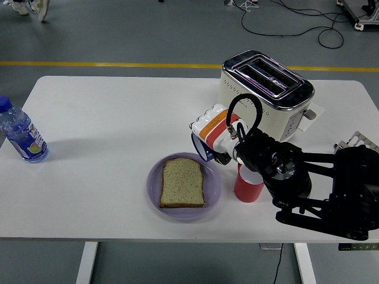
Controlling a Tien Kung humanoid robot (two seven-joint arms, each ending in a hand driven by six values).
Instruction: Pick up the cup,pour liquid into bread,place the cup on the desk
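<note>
Head view: the right hand [214, 136] reaches in from the right edge and is clamped on a white cup [200, 147] with orange and red bands, fingers wrapped around its body. The cup is tipped on its side, with its mouth facing left and down toward the bread [183, 183]. Relative to the hand, the bread lies below and to the left on a purple plate [214, 190], close to the cup's mouth but not touching it. A red cup [249, 184] stands directly below the wrist, partly hidden by the arm. The toaster [266, 89] sits just behind and to the right of the hand. A water bottle [21, 133] stands far to the left on the white counter [106, 118]. The left hand is not in view. Judged risk: the cup's mouth appears to sit over the plate's right rim rather than over the slice, so liquid could land on the plate or counter; the cause would be insufficient leftward reach. A second risk is the forearm striking the red cup during set-down, since that cup sits beneath the wrist.
</note>
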